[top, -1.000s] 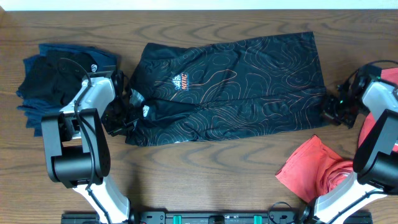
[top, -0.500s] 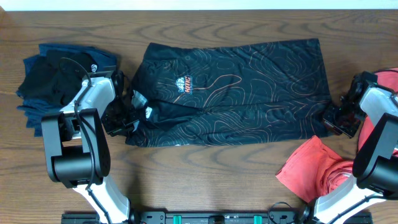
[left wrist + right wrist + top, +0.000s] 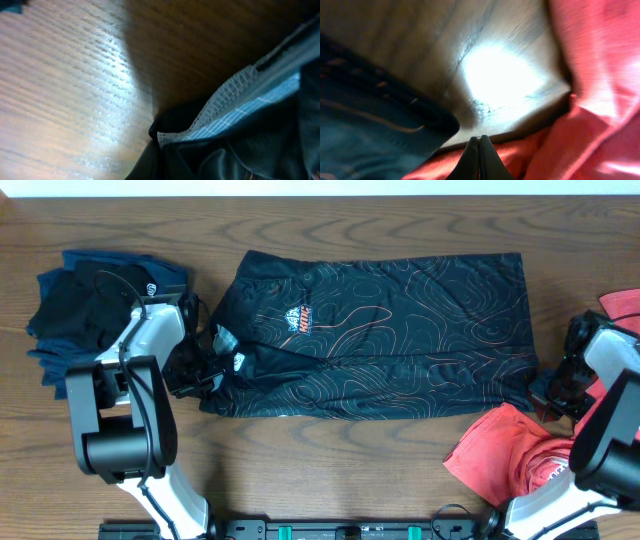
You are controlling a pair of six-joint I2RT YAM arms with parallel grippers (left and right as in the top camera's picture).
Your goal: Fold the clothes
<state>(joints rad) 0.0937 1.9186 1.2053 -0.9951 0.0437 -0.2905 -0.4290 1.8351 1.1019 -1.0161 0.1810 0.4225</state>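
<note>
Overhead: black sports shirt (image 3: 390, 330) lies spread flat at the centre of the counter (image 3: 330, 465), long axis left to right. Thin orange contour lines run all over it, and the orange chest logo (image 3: 299, 319) sits left of its middle.

Left hand (image 3: 203, 367): at the shirt's left edge, near corner. The cloth there is bunched and lifted against it, so it reads as pinching that edge. Left wrist view: dark cloth fills the near right of the frame with a strip of white mesh lining (image 3: 225, 100) turned up. The fingers themselves are visible at the bottom centre.

Right hand (image 3: 556, 387): just off the shirt's near right corner. Right wrist view: the fingers (image 3: 472, 160) are pressed together with nothing between them. The shirt corner is to their left, red cloth is to their right and just below, and bare wood shows beyond the tips.

Other garments:
- Navy and black pile (image 3: 85, 305), crumpled, far left, just beside the left arm and apart from the shirt.
- Red garment (image 3: 505, 455), crumpled, near right, close to the shirt's near right corner.
- More red cloth (image 3: 622, 305), at the right edge, partly behind the right arm.
</note>
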